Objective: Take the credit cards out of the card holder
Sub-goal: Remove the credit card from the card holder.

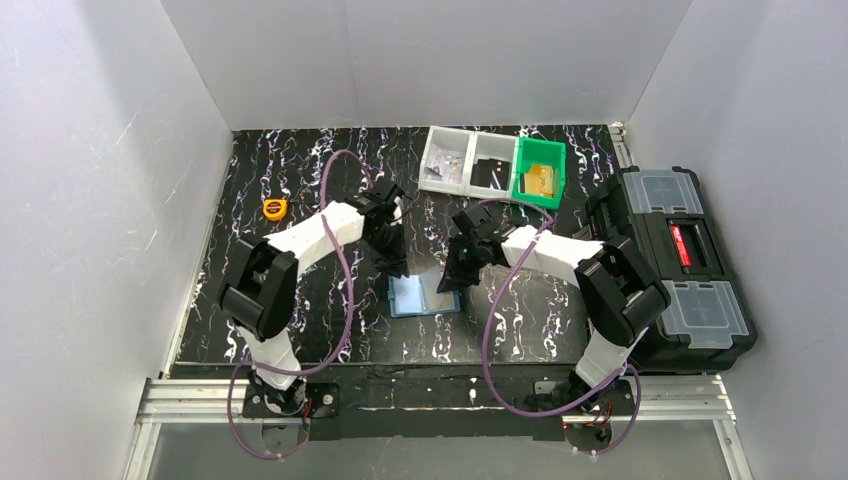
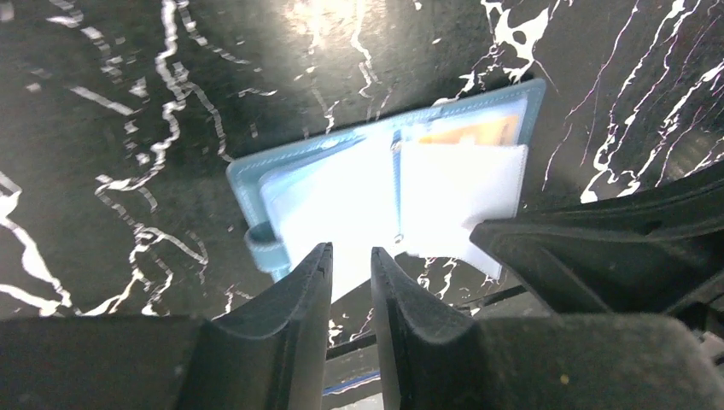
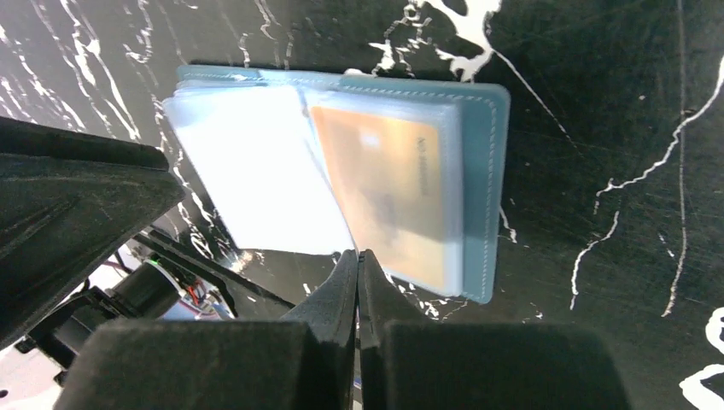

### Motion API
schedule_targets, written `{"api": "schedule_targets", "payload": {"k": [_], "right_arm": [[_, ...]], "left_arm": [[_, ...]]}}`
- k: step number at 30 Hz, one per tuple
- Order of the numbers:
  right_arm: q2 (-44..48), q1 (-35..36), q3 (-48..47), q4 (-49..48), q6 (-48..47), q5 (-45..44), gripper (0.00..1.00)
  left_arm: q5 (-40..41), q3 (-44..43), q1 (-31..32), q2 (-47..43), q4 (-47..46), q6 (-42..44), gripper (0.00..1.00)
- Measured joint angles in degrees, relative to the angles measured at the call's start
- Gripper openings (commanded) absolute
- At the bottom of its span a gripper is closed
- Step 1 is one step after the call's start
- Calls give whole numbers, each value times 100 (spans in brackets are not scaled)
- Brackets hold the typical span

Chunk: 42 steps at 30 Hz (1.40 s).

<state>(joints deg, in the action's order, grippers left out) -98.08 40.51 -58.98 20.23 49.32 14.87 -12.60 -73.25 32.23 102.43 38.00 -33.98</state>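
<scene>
Mid-tabletop, a bit toward the near edge, you've got the card holder (image 1: 424,295) lying flat and folded open, inside face up, between the two arms.

Look of it:
- dusty-blue cover, thin, rectangular, rounded corners, stitched border (image 3: 488,171) running round the edge
- small snap tab (image 2: 260,241) sticking out of one short side
- the inside is a stack of clear plastic sleeves (image 3: 256,171), glossy, and glare blows most of them out to white
- one orange card (image 3: 384,188) sits in the top sleeve of one half; there's print on it but it's too blurred to read. I can't tell if the other sleeves are loaded.

The tabletop (image 1: 260,170) is black with white marble veining and is slightly scuffed and reflective.

Fingers:
- The left fingers (image 2: 294,316) are black, tapered and slightly parted, just a narrow slot between the tips. The tips sit over the far edge of the glare-white half. I can't tell if they touch the sleeve.
- The right fingers (image 3: 376,303) are pressed fully together, with the tips over the card half, at the edge of a lifted sleeve. I can't tell whether a sleeve edge is pinched between them.

Along the far edge are clear bins (image 1: 468,160) and a green bin (image 1: 540,170). A black toolbox (image 1: 680,260) is off the right edge.
</scene>
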Motion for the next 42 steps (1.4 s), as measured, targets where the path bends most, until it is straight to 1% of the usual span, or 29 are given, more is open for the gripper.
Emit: {"api": "schedule_targets", "payload": {"k": [5, 8, 13, 17, 23, 25, 31, 33, 37, 40, 42], "right_arm": [[0, 55, -313, 87, -4, 20, 12], [-74, 129, -566, 92, 0, 50, 23], [-494, 319, -1016, 72, 15, 168, 40], [-839, 422, -1202, 59, 26, 258, 46], [-1185, 466, -1215, -17, 149, 463, 61], [-1222, 466, -1215, -52, 195, 505, 64], [-1108, 442, -1196, -83, 221, 457, 65], [-916, 415, -1106, -76, 221, 409, 65], [-199, 284, -721, -66, 219, 186, 65], [238, 133, -455, -37, 186, -22, 61], [400, 31, -326, 33, 142, -203, 54]], "left_arm": [[2, 402, -273, -507, 20, 81, 23], [-11, 616, -420, -645, 28, 129, 22], [-55, 780, -636, -732, 68, 229, 22], [-94, 804, -743, -868, 109, 293, 22], [-197, 802, -780, -1032, 157, 332, 23], [-280, 800, -780, -1047, 166, 328, 23], [-680, 791, -780, -1051, 116, 173, 23], [-837, 772, -769, -1047, 81, 79, 23], [-1060, 612, -682, -940, -33, -79, 23], [-1147, 345, -483, -684, -157, -210, 23], [-1196, 170, -343, -474, -223, -271, 23]]}}
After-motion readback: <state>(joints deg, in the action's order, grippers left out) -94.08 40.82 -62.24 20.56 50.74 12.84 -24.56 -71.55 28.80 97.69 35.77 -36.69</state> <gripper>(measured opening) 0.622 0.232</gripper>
